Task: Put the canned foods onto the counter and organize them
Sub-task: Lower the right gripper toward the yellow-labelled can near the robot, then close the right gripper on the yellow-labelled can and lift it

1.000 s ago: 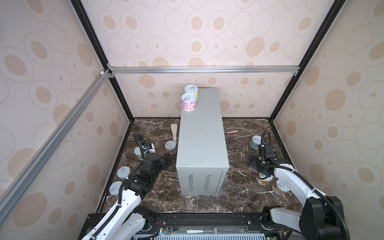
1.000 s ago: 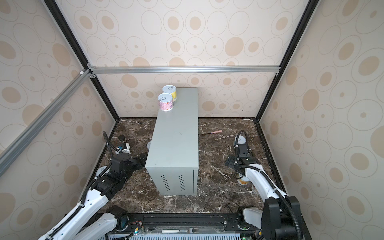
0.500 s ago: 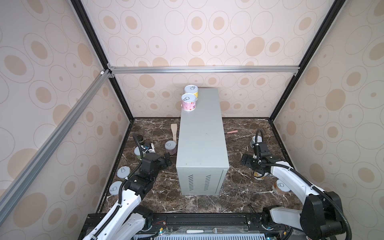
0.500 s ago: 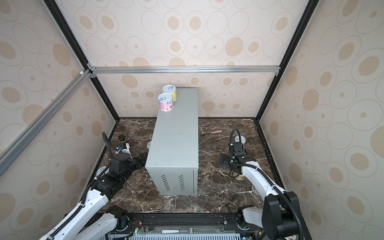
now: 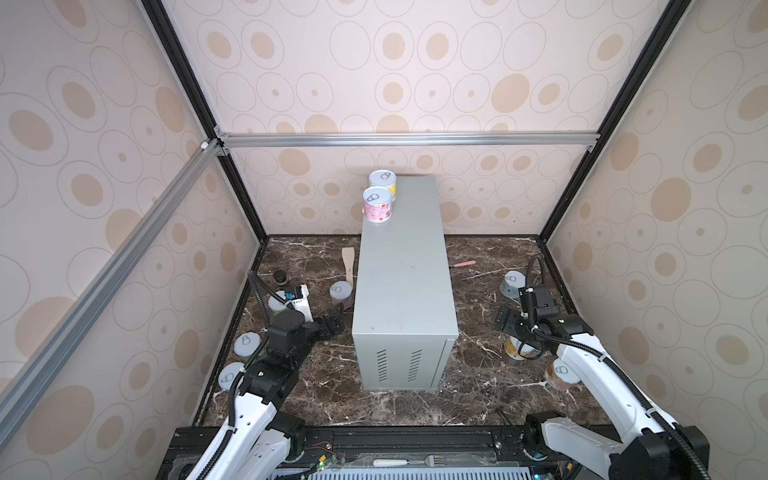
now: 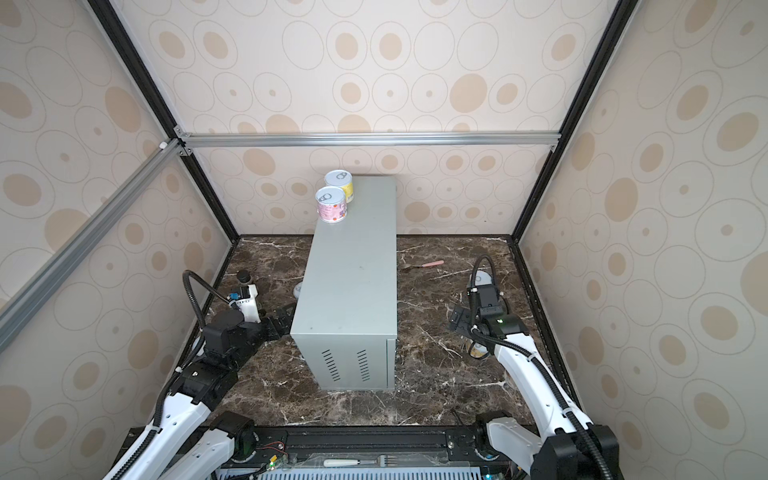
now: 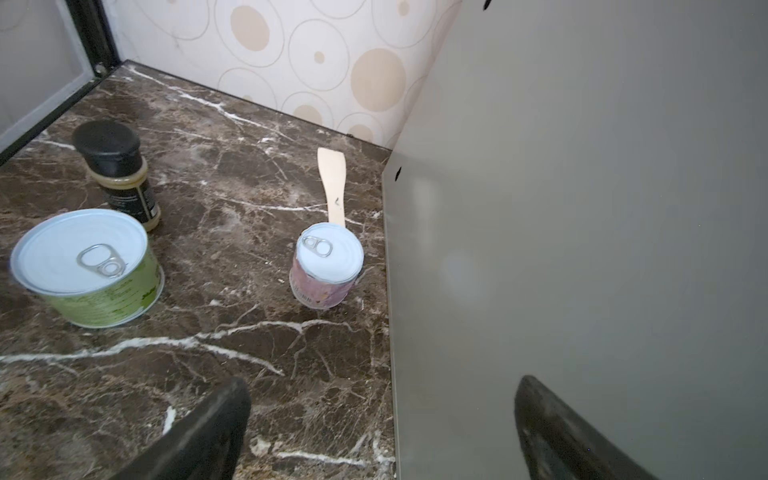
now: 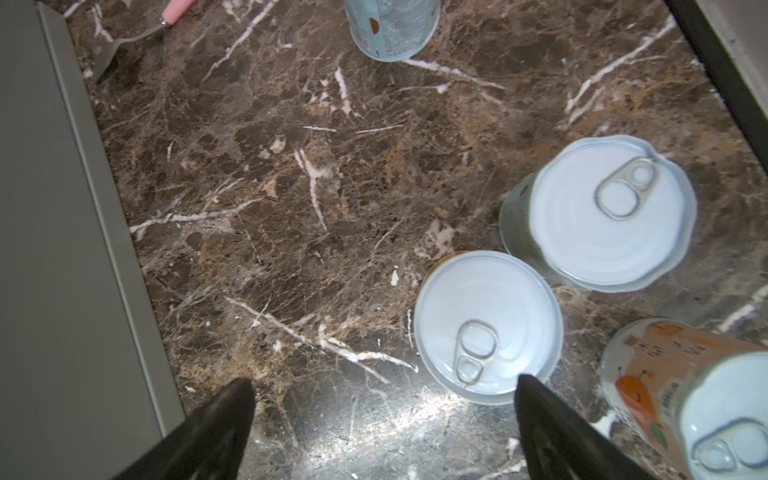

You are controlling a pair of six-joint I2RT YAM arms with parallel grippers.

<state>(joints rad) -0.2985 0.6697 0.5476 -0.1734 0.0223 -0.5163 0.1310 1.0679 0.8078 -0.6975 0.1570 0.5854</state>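
The counter (image 5: pixel 405 282) is a tall grey box in mid floor. On its far left end stand a yellow can (image 5: pixel 382 183) and a pink can (image 5: pixel 377 205). My left gripper (image 5: pixel 330 326) is open and empty beside the counter's left wall (image 7: pixel 582 249), a short way from a purple can (image 7: pixel 326 266) and a green can (image 7: pixel 87 270). My right gripper (image 5: pixel 509 322) hangs open over the floor right of the counter. One fingertip (image 8: pixel 540 399) is at the edge of a can lid (image 8: pixel 486 326). Another can (image 8: pixel 602 212) and an orange-print can (image 8: pixel 681 386) stand beside it.
A dark-capped bottle (image 7: pixel 116 174) and a wooden spatula (image 7: pixel 332 183) lie left of the counter. A pink-handled fork (image 8: pixel 137 33) and a light blue can (image 8: pixel 392 25) are on the right. Two more cans (image 5: pixel 246 344) (image 5: pixel 230 376) stand by the left wall.
My right gripper swung in toward the counter, then drew back a little to the right, staying open. The left arm has risen a little and turned its wrist.
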